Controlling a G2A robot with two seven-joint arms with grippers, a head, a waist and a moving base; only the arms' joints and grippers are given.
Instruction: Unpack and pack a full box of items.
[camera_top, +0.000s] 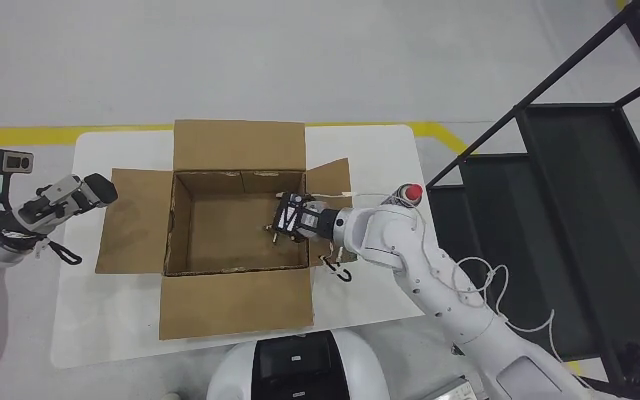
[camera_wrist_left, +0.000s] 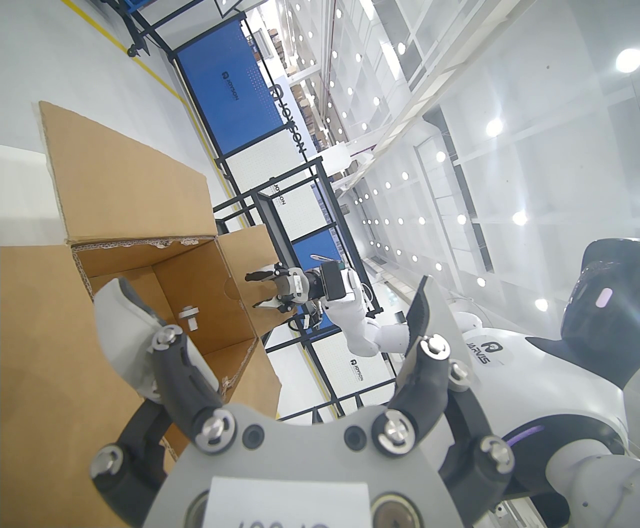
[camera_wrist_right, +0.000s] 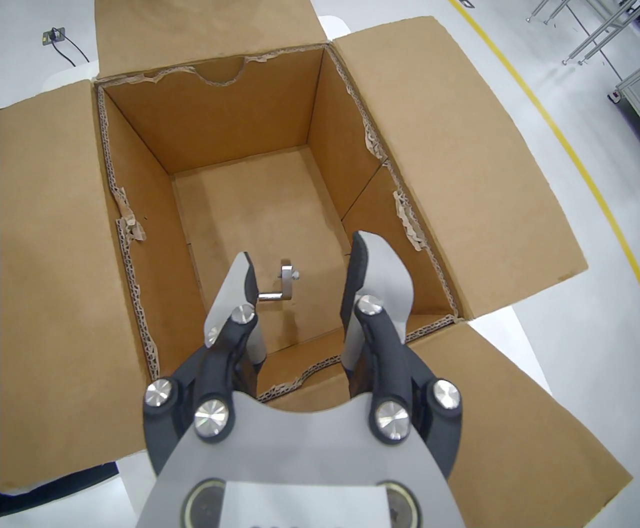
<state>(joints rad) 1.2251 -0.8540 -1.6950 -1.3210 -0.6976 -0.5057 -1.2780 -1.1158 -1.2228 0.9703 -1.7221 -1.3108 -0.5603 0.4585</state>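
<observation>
Item 1. Left gripper (camera_top: 97, 189): sat at the 9 o'clock edge of the table (camera_top: 380, 150), just beyond the tip of the box's 9 o'clock flap and outside the box. Its fingers (camera_wrist_left: 117, 305) were spread wide and released, with nothing between them.

Item 2. Box (camera_top: 240, 145): brown corrugated cardboard, at the centre of the white table and open at the top. All four flaps were folded outward, the 12 o'clock and 6 o'clock flaps being the broad ones. The torn inner rim showed ragged corrugation.

Item 3. Metal part (camera_wrist_right: 282, 285): one small piece, a short shaft with a disc at one end. It was in mid-air inside the box, toward the 3 o'clock wall. In the right wrist view it appeared between the right gripper's fingers, with the end of its shaft hidden behind one of them. Whether it touched that finger could not be told.

Item 4. Right gripper (camera_top: 284, 218): was over the box's 3 o'clock side, within the opening, with its arm crossing the 3 o'clock flap. Its jaws were parted and gripped nothing.

Item 5. Yellow floor line (camera_top: 60, 132): ran along the floor past the table's 12 o'clock edge.

Item 6. Black stair frame (camera_top: 560, 180): stood on the floor at 3 o'clock, apart from the table.
</observation>
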